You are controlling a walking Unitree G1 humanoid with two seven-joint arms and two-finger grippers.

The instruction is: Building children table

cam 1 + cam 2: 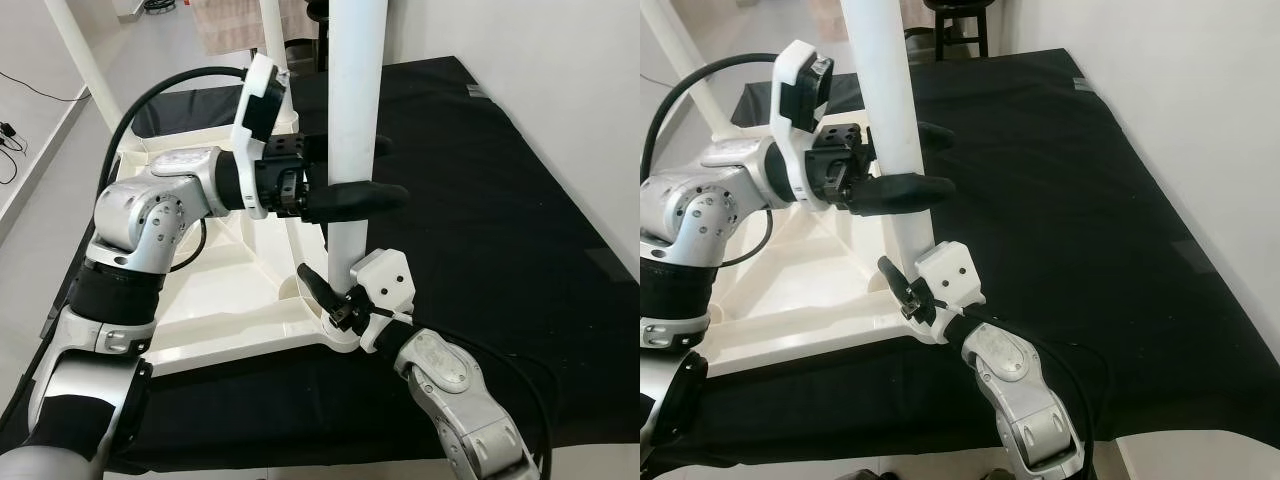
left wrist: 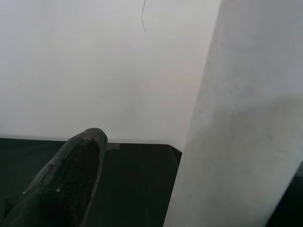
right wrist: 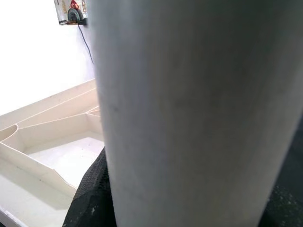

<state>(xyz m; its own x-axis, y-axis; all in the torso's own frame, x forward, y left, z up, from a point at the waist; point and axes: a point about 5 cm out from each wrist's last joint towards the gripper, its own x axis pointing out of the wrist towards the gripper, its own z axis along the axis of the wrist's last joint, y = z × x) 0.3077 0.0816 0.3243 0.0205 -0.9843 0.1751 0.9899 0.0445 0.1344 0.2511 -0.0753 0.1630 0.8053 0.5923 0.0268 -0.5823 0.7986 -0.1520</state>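
The white table top (image 1: 215,290) lies upside down on a black mat (image 1: 500,220). A thick white table leg (image 1: 357,90) stands upright in the top's near right corner. My left gripper (image 1: 392,170) straddles the leg at mid height, one finger (image 1: 365,197) in front of it and one behind. In the left wrist view a gap shows between that finger (image 2: 71,189) and the leg (image 2: 241,123), so this gripper is open. My right gripper (image 1: 330,290) is down at the leg's foot, its finger (image 3: 92,194) pressed against the leg (image 3: 199,104), shut on it.
Two more white legs (image 1: 85,60) rise from the table top's far corners. A wall runs along the mat's right side. A towel (image 1: 225,25) hangs at the back, near a dark stool (image 1: 960,20). Cables lie on the floor at far left.
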